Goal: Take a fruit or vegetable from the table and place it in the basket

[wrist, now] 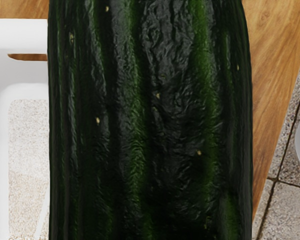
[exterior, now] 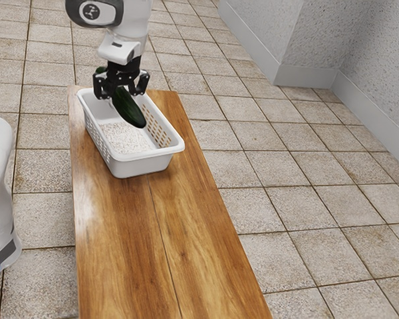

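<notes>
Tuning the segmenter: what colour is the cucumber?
Cucumber: dark green, lighter green streaks, small pale specks. Best in the wrist view.

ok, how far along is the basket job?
Pick looks done: the gripper is closed on the cucumber, held up off the table. In hand: placing; it hangs at the basket, though the wrist view shows basket on one side, tabletop on the other. Left: probably centring, lowering, release.

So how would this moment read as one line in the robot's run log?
gripper: shut on cucumber | cucumber: held up at white basket | release: not yet
</notes>
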Robot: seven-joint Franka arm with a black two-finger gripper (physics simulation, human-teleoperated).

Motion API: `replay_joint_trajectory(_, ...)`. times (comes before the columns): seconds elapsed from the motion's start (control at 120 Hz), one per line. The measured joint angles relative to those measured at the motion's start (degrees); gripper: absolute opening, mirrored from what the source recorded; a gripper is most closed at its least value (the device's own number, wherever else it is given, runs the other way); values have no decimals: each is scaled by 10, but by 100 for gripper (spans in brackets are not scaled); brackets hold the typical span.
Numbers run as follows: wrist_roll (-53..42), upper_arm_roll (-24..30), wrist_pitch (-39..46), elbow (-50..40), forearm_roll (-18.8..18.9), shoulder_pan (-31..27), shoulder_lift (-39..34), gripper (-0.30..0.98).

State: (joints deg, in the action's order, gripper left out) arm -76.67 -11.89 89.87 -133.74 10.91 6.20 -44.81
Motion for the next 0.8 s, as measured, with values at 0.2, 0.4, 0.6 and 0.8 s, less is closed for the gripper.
replay_joint_trajectory(0.2,-10,-29,11,1,24,7,15,18)
replay_joint_trajectory(0.4,-22,-57,26,2,44,16,28,18)
replay_joint_trajectory(0.6,-32,-68,42,4,53,26,52,18)
replay_joint_trajectory(0.8,-39,-70,55,8,60,31,63,45)
